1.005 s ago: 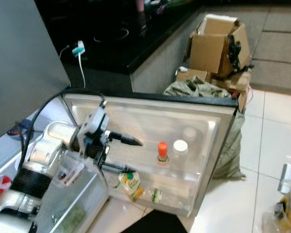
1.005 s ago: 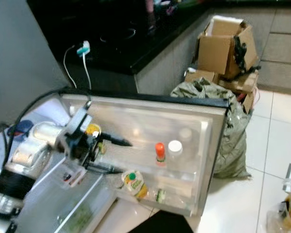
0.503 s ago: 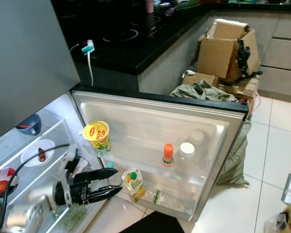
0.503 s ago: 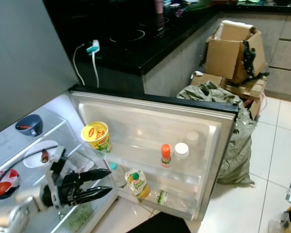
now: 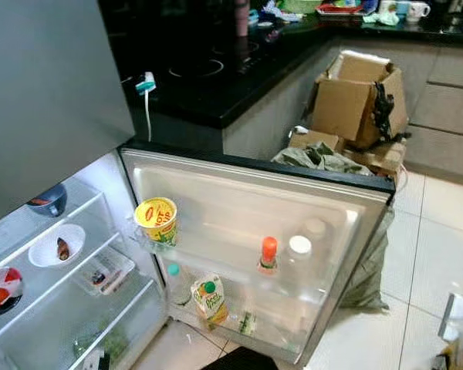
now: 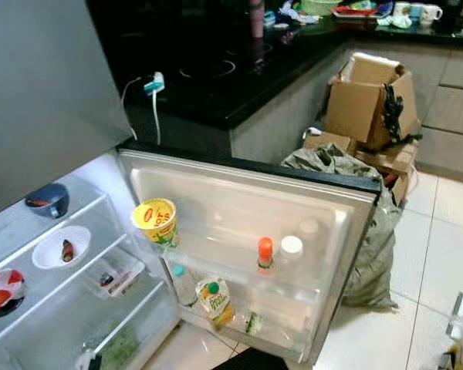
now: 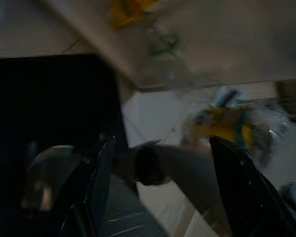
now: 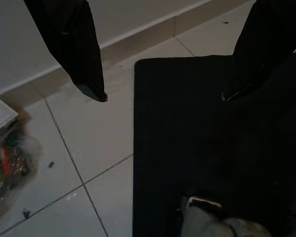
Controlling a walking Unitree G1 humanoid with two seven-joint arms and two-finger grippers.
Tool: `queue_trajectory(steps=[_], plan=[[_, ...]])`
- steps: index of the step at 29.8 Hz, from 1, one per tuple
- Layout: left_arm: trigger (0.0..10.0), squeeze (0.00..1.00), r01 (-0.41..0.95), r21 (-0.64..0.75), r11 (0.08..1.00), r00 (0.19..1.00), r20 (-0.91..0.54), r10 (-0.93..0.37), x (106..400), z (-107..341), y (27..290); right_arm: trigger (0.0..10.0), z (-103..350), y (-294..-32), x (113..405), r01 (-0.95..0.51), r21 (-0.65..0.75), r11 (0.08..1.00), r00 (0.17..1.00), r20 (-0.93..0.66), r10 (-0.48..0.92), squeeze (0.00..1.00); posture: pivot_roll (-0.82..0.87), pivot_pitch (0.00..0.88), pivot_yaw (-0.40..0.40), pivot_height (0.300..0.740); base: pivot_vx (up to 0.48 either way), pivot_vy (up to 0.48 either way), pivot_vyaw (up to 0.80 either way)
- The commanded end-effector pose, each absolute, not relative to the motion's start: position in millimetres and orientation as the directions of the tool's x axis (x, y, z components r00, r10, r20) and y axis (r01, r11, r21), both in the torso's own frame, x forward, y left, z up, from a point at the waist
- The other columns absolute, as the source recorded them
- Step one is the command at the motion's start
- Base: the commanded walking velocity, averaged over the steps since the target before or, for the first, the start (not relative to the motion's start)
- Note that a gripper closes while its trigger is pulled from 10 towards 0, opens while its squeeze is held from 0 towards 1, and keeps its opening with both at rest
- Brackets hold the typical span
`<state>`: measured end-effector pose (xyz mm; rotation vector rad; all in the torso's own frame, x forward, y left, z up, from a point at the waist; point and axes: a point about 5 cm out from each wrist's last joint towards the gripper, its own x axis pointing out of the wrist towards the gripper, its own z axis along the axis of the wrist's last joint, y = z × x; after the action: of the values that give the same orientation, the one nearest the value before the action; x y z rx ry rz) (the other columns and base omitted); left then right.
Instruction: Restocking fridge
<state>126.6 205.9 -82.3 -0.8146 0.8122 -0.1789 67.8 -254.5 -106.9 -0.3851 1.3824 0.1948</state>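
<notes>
The fridge door (image 5: 239, 193) stands wide open. On its upper rack sits a yellow cup of noodles (image 5: 156, 220). An orange-capped bottle (image 5: 268, 254) and a white-capped bottle (image 5: 298, 258) stand further right in the same rack. A juice carton (image 5: 208, 299) and a small teal-capped bottle (image 5: 175, 282) rest in the bottom rack. In the left wrist view my left gripper (image 7: 163, 140) is open and holds nothing, hanging in the dark above the floor. My right gripper (image 8: 164, 96) is open too, over a black mat (image 8: 197, 148).
Fridge shelves (image 5: 54, 262) at the left hold a white bowl (image 5: 55, 247), a blue bowl (image 5: 46, 199) and a red-and-white bowl (image 5: 0, 287). Cardboard boxes (image 5: 359, 96) and a green sack (image 5: 324, 158) stand behind the door. A bag (image 5: 459, 339) lies on the tiles at right.
My left arm has dropped from the door rack and left the eye views. The yellow cup stays on the rack. The camera has shifted.
</notes>
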Motion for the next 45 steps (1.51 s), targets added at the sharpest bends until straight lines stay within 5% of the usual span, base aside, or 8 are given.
queue_trajectory(steps=[1,18,32,45], plan=[[10.0,0.00,-0.234,-0.679,0.696,0.670,-0.631,-0.390,120,-90,199,10.0,-107,-255,66,-0.335,-0.156,0.929,0.176,-0.979,-0.101,0.00,-0.13,0.033,0.044,0.740,0.000,-0.352,0.00],[10.0,0.00,-0.229,-0.646,0.729,0.664,-0.651,-0.368,136,-92,182,10.0,-105,-257,75,-0.320,-0.178,0.931,0.202,-0.972,-0.117,0.00,-0.13,0.029,0.027,0.740,0.000,-0.444,0.00],[10.0,0.00,-0.262,-0.511,0.818,0.594,-0.754,-0.280,127,-100,184,10.0,-107,-260,59,-0.303,-0.164,0.939,0.163,-0.980,-0.118,0.00,-0.14,0.043,0.034,0.740,0.000,0.000,0.00],[10.0,0.00,-0.229,-0.445,0.866,0.558,-0.789,-0.258,124,-102,183,10.0,-107,-263,56,-0.276,-0.195,0.941,0.180,-0.972,-0.149,0.00,-0.15,0.051,0.040,0.740,-0.347,-0.092,0.00]])
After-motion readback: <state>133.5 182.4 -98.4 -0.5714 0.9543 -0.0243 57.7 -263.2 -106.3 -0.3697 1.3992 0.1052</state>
